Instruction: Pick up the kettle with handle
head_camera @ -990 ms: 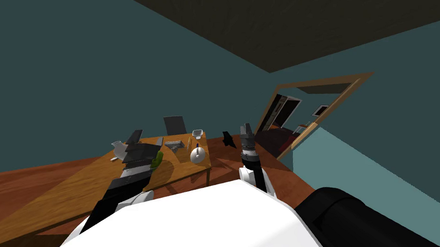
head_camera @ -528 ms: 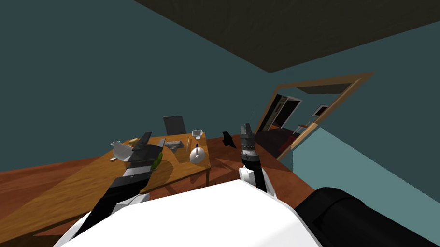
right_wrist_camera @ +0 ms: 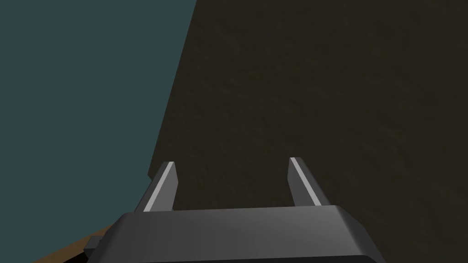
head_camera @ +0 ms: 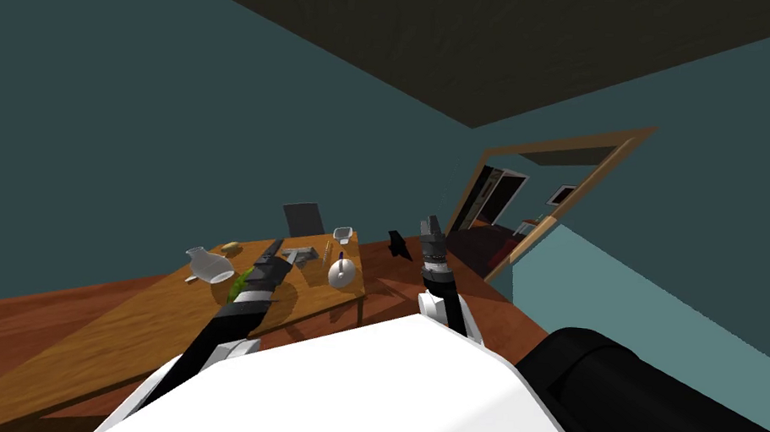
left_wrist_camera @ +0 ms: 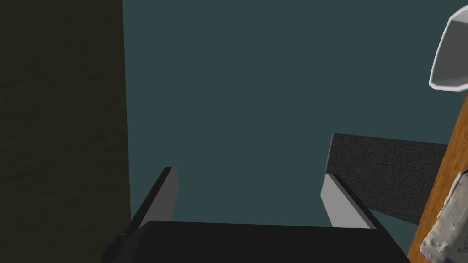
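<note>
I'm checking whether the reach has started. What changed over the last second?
The left gripper moved forward and to the right over the table, closer to the white kettle but not at it. Its jaws are open and hold nothing. The kettle and the raised right gripper, jaws open, stayed as they were.

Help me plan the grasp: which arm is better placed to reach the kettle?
Left, probably. The left tool hangs open over the table, well to the left of the white kettle. The right tool, also open, stands off the table's edge and points upward, away from the kettle.
</note>
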Controlling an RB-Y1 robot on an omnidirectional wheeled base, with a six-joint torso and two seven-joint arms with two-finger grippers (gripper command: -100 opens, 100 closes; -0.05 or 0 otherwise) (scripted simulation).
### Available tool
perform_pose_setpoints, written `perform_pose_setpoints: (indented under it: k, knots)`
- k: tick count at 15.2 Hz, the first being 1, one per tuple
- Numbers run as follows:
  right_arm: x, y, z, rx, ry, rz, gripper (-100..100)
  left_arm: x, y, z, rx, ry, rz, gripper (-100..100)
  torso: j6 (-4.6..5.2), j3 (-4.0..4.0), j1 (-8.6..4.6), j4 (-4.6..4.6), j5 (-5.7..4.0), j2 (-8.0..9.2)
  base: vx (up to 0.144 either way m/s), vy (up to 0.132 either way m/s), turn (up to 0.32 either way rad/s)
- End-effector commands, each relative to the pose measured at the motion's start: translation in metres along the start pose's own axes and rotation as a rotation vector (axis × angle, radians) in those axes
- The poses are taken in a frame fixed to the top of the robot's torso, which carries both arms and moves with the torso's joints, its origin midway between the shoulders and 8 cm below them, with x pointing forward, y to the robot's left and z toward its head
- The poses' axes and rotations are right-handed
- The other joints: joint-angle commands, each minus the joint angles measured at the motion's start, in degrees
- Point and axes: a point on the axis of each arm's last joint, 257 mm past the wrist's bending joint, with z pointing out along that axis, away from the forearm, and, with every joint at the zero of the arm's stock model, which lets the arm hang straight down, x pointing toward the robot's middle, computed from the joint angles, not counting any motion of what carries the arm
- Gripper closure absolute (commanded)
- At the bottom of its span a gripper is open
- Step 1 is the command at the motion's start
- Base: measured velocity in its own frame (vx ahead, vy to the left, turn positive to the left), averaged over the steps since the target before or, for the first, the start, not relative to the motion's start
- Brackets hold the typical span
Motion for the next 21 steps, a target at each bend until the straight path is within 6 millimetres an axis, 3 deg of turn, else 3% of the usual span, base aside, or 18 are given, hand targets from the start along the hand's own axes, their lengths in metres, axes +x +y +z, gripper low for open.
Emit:
perform_pose_setpoints:
  k: [1,2,4,5,7,8,10,11,13,16,18,19,21]
  knots:
    - [0.000,0.000,0.000,0.000,0.000,0.000,0,-0.005,0.028,-0.001,-0.073,-0.002,-0.015,-100,0.00,0.00,0.00,0.00,0.00,0.00,0.029,-0.075,0.010]
    - [0.000,0.000,0.000,0.000,0.000,0.000,0,-0.005,0.028,-0.001,-0.073,-0.002,-0.015,-100,-0.01,-0.01,0.00,0.00,-0.01,-0.01,0.022,-0.065,0.008]
    - [0.000,0.000,0.000,0.000,0.000,0.000,0,-0.009,0.055,-0.002,-0.139,-0.009,-0.035,-100,-0.01,0.01,0.03,0.01,0.00,0.03,0.013,-0.061,0.009]
    - [0.000,0.000,0.000,0.000,0.000,0.000,0,-0.009,0.056,-0.002,-0.141,-0.010,-0.035,-100,0.00,0.02,0.02,0.01,0.00,0.03,0.010,-0.054,0.008]
    - [0.000,0.000,0.000,0.000,0.000,0.000,0,-0.012,0.083,-0.004,-0.208,-0.020,-0.059,-100,0.00,0.02,0.06,0.01,0.01,0.04,0.015,-0.060,0.007]
    - [0.000,0.000,0.000,0.000,0.000,0.000,0,-0.013,0.085,-0.005,-0.211,-0.021,-0.059,-100,-0.01,0.02,0.03,0.01,0.00,0.03,0.018,-0.060,0.012]
    - [0.000,0.000,0.000,0.000,0.000,0.000,0,-0.016,0.114,-0.009,-0.283,-0.036,-0.087,-100,0.00,0.02,0.06,0.01,0.01,0.03,0.016,-0.059,0.008]
    - [0.000,0.000,0.000,0.000,0.000,0.000,0,-0.016,0.114,-0.009,-0.283,-0.036,-0.087,-100,-0.01,0.01,0.04,0.00,0.01,0.03,0.022,-0.063,0.010]
    - [0.000,0.000,0.000,0.000,0.000,0.000,0,-0.017,0.140,-0.014,-0.350,-0.051,-0.117,-100,0.00,0.01,0.04,0.01,0.00,0.01,0.021,-0.059,0.011]
    - [0.000,0.000,0.000,0.000,0.000,0.000,0,-0.018,0.156,-0.018,-0.389,-0.060,-0.133,-100,-0.01,0.02,0.05,0.01,0.01,0.04,0.010,-0.054,0.007]
    - [0.000,0.000,0.000,0.000,0.000,0.000,0,-0.018,0.184,-0.026,-0.459,-0.077,-0.167,-100,0.00,0.03,0.09,0.02,0.01,0.05,0.016,-0.051,0.009]
    - [0.000,0.000,0.000,0.000,0.000,0.000,0,-0.018,0.184,-0.026,-0.459,-0.077,-0.167,-100,0.00,0.02,0.06,0.01,0.01,0.03,0.028,-0.054,0.008]
    - [0.000,0.000,0.000,0.000,0.000,0.000,0,-0.016,0.209,-0.035,-0.525,-0.093,-0.201,-100,0.00,0.00,0.06,0.00,0.01,0.00,0.023,-0.059,0.009]
